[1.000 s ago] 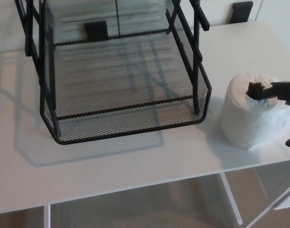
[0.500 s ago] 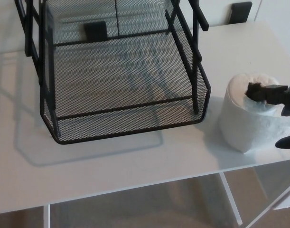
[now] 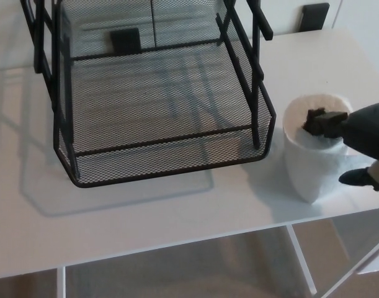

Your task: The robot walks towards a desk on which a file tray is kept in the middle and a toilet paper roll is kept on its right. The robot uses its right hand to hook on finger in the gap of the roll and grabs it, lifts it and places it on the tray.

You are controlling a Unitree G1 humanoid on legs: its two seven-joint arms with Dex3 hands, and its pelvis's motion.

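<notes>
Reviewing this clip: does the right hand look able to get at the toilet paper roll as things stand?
Probably yes. The right hand already has a finger hooked in the core of the toilet paper roll, with nothing between them; the file tray stands just beside the roll.

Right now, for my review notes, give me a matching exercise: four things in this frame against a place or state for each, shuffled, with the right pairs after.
Things:
1. file tray
2. toilet paper roll
3. right hand
4. desk

Places or states:
A. white surface carrying everything
B. one finger hooked into a core hole
C. black mesh, nothing inside, mid-desk
D. upright, just right of the tray

Pairs: 1-C, 2-D, 3-B, 4-A
</notes>
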